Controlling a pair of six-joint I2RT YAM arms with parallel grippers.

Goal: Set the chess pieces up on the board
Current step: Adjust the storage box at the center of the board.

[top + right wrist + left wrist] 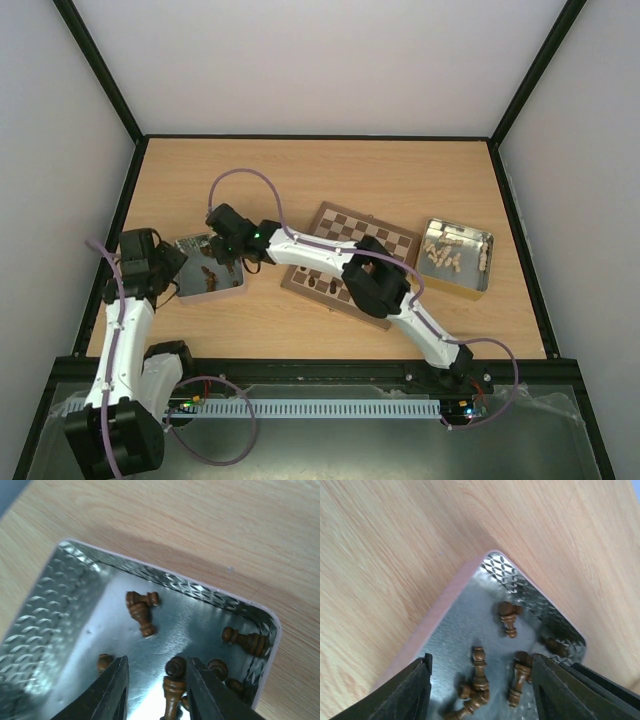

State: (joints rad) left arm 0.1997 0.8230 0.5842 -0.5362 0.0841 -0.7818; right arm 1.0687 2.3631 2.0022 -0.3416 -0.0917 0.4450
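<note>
The chessboard (352,232) lies mid-table, partly under my right arm, with a few dark chess pieces (312,284) on its near left edge. Several dark brown pieces lie in a grey metal tray (228,285) to its left. My right gripper (222,250) is over this tray, jaws open (157,690), with one piece (175,677) between the fingers, close to the right finger (207,692). Other pieces (141,609) lie loose. My left gripper (172,268) is at the tray's left side, open and empty (482,690), above lying pieces (480,667).
A yellow-sided tray (482,283) with light-coloured pieces (443,254) stands right of the board. The grey tray's embossed walls (45,615) and pink rim (436,614) enclose the dark pieces. Black frame rails edge the table.
</note>
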